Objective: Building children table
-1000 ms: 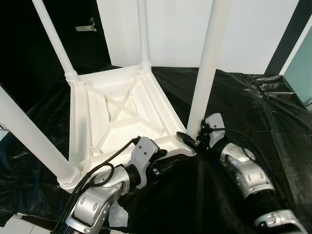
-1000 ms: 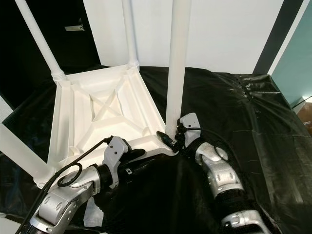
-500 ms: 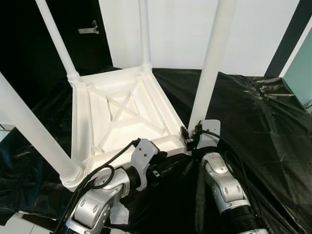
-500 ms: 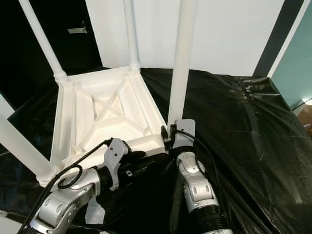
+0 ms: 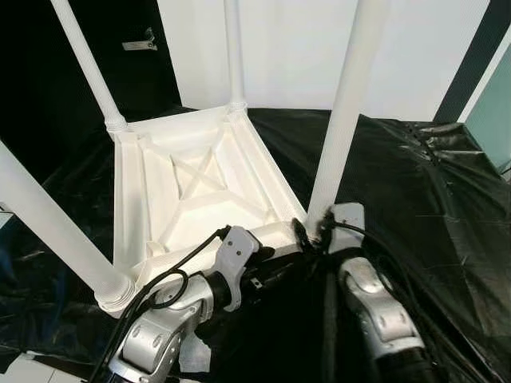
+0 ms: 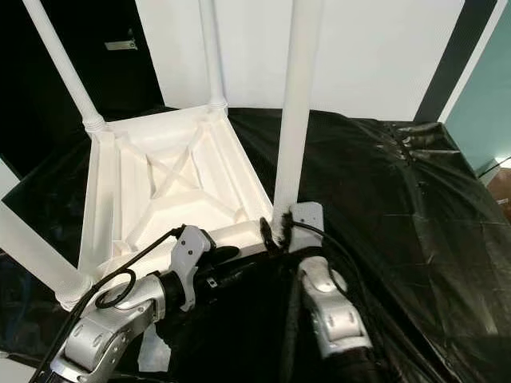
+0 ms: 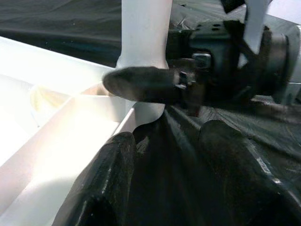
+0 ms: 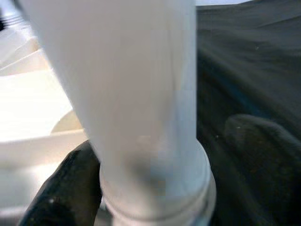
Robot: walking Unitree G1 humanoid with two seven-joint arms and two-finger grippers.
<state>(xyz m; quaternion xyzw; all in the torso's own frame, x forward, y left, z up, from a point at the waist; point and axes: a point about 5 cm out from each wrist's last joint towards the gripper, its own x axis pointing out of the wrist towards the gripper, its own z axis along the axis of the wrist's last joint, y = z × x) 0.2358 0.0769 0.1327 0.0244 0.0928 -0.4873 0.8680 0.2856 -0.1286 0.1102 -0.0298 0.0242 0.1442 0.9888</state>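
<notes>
- I have the white children's table lying upside down on the black sheet, its ribbed underside facing up.
- I count four white legs standing up from its corners: two at the far corners, one at the near left corner, and the near right leg that I am working on.
- My right pincer sits at the base of that near right leg, one finger on each side of the collar; the fingers look open around it, not gripping the leg.
- My left pincer hovers low beside the near edge of the tabletop, pointing toward the same corner; its two fingers are apart with nothing between them.
- Risk, as I judge it: if I twist with the leg tilted, the thread could cross and the leg would seat crooked or loose.
- The smooth round collar may slip in the right pincer, so the turn might not carry through.
- With the left pincer holding nothing, the light tabletop could rotate or slide on the slick sheet as I turn.
</notes>
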